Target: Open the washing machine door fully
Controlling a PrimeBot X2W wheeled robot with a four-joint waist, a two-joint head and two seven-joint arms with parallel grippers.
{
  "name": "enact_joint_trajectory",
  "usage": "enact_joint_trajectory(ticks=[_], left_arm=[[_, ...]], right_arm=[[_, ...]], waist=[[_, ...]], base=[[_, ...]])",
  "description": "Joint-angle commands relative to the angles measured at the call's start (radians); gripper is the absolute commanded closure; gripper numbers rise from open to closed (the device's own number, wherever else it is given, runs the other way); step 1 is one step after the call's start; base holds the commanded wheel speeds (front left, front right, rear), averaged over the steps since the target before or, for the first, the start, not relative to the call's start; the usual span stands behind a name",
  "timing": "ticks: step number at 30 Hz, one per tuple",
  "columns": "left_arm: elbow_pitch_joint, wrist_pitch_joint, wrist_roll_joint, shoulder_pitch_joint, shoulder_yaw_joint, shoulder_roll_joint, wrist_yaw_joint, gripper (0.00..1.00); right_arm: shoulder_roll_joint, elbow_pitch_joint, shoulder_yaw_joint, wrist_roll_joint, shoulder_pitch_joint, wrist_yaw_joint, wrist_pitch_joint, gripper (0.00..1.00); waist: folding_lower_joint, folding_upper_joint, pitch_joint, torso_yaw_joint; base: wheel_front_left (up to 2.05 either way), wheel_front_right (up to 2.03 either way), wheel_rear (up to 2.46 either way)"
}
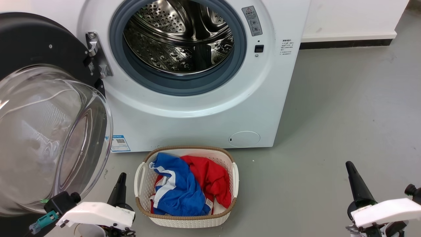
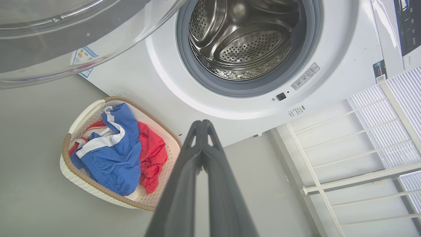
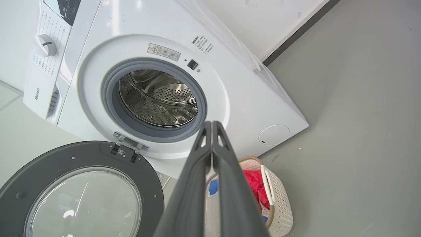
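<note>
"Where's the washing machine door [image 1: 36,42]?"

"I see it swung wide on its hinge [image 1: 97,54], off to the left of the washing machine [image 1: 197,112]. Its glass bowl [image 1: 49,131] bulges toward my head camera, and the drum [image 1: 179,36] mouth is fully uncovered."

"And your fingers?"

"My left fingers [image 2: 203,124] are pressed together and hold nothing. They sit low, near the door's glass and just left of the laundry basket [image 1: 187,148] of red and blue clothes [image 1: 177,191]. My right fingers [image 3: 212,125] are closed and empty too, well apart to the right, above the grey floor [image 1: 329,131]."
</note>
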Motion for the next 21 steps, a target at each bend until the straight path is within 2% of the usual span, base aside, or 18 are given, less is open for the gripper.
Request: enact_joint_trajectory(ticks=[1,21], left_arm=[[-0.005,0.006,-0.026,-0.030,0.014,-0.002,-0.013,1.00],[0.019,0.053,-0.206,-0.049,0.078,-0.039,-0.071,1.00]], right_arm=[[0.000,-0.004,-0.004,0.034,-0.025,0.000,0.002,1.00],[0.007,0.038,-0.016,0.258,-0.058,0.000,0.023,1.00]], waist=[[0.0000,0.0000,0.000,0.000],[0.0000,0.0000,0.002,0.005]], base=[[0.00,0.00,0.00],[0.00,0.00,0.00]])
